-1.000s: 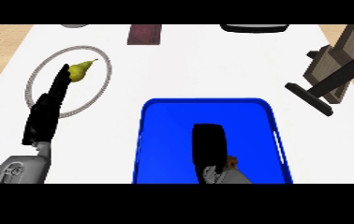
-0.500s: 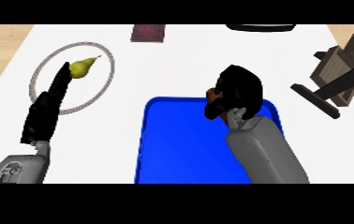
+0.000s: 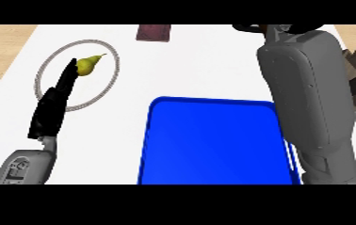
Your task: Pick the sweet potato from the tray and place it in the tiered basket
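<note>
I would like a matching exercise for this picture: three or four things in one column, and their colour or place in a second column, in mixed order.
Things:
1. tray
2. pear
3. left hand
4. right forearm

Descriptions:
A. yellow-green, inside the ring plate
B. grey, reaching to the far right edge
C. blue, near the front
D. black, fingers straight, over the plate

Pairs: 1-C, 2-A, 3-D, 4-B

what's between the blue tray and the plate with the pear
Only bare white counter separates the blue tray from the plate holding the pear, in the head view.
</note>
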Robot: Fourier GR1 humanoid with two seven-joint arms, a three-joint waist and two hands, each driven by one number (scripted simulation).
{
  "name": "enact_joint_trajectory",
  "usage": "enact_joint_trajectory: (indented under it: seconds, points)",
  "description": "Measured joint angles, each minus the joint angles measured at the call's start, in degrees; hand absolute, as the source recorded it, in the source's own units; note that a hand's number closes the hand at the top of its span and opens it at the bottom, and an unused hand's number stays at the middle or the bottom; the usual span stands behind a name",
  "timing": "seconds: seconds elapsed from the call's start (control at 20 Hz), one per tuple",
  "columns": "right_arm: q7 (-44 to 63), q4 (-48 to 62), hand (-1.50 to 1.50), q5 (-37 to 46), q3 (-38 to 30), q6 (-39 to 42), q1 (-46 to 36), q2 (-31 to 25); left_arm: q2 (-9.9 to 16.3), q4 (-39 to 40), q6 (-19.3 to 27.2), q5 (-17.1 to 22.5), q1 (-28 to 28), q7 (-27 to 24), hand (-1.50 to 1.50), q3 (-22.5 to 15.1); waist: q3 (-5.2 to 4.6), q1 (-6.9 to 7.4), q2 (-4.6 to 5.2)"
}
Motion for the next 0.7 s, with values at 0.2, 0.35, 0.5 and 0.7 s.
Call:
enact_joint_trajectory:
  seconds: [0.2, 0.35, 0.5, 0.7]
  points:
    - [-0.02, 7.45, 1.5, 5.23, -3.69, -0.54, -11.23, -4.3, 0.29, 0.21, -0.37, 0.1, -0.19, -0.27, 0.0, 0.33, -0.03, 0.35, -0.02]
    - [-0.74, 14.36, 1.5, 8.66, -5.12, 0.03, -17.8, -7.85, 0.21, 0.78, -0.51, 0.02, -0.26, -0.36, 0.0, 0.41, -0.02, 0.06, -0.03]
    - [-1.87, 21.36, 1.5, 9.98, -7.11, 1.55, -23.9, -11.33, -0.44, 1.15, 0.11, -0.59, -0.6, -0.46, 0.0, 0.18, 0.02, -0.35, -0.08]
    - [-3.71, 29.81, 1.5, 9.76, -10.4, 1.37, -29.72, -14.62, -0.36, 1.25, -0.2, -0.36, -0.64, -0.3, 0.0, 0.79, 0.07, -0.62, -0.11]
